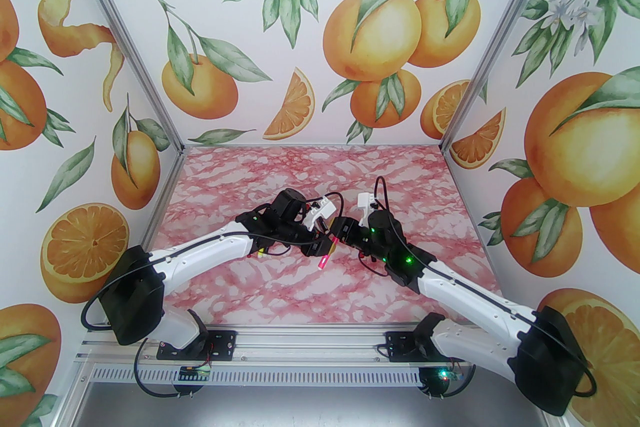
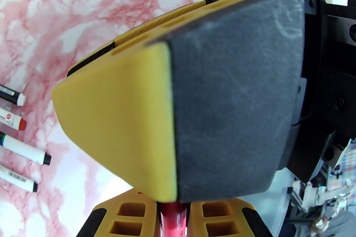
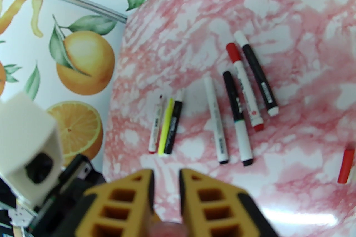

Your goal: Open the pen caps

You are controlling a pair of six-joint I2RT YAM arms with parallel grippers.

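The counter (image 1: 320,305) is a glossy sheet printed like pink-and-white marble. Above its middle, the left gripper (image 2: 173,204) has yellow plastic fingers (image 2: 130,216) moulded in hollow square cells and edged in black. Its jaws are pressed tight on a slim pink plastic marker (image 1: 324,259) with a smooth round barrel. The marker's long axis runs near to far at a tilt, and its free end points toward the near edge of the counter, a little leftward.

The right gripper (image 3: 166,174) meets the marker's far end. In the left wrist view, one of its fingers is a broad matte yellow wedge with a dark grey, grainy pad. Its jaws are drawn together except for a narrow slot at the tips. They pinch a blurred pink round end deep between them, and I cannot tell whether that end is the cap.

A row of seven markers (image 3: 215,119) lies flat on the counter, roughly parallel. Several carry pen caps (image 3: 232,52), stubby plastic cylinders in red, black and white. A loose red plastic cap (image 3: 346,166) lies alone, well apart from the row, with its long axis about parallel to the markers.
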